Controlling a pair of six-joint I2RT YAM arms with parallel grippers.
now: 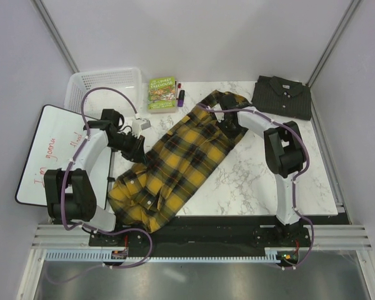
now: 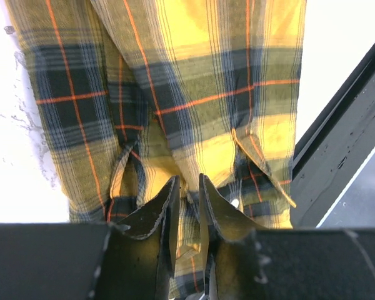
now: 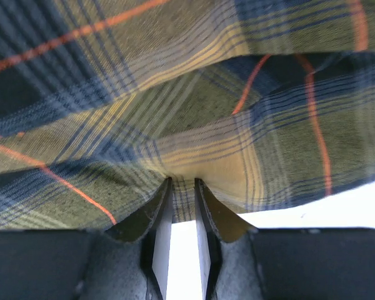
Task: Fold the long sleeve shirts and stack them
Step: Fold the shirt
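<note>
Yellow-black plaid shirt (image 1: 175, 162), crumpled cloth, left claw (image 2: 187, 181) and right claw (image 3: 182, 182) each pinching it, charcoal shirt (image 1: 282, 95) folded flat

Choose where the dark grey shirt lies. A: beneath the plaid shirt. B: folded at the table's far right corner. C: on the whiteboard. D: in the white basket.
B: the dark grey shirt lies folded at the far right corner of the table, apart from the plaid shirt.

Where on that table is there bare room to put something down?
Bare marble lies between the yellow-and-black plaid cloth shirt and the right arm, in front of the folded dark grey shirt. Back-left is crowded: white plastic basket, green book, markers.
</note>
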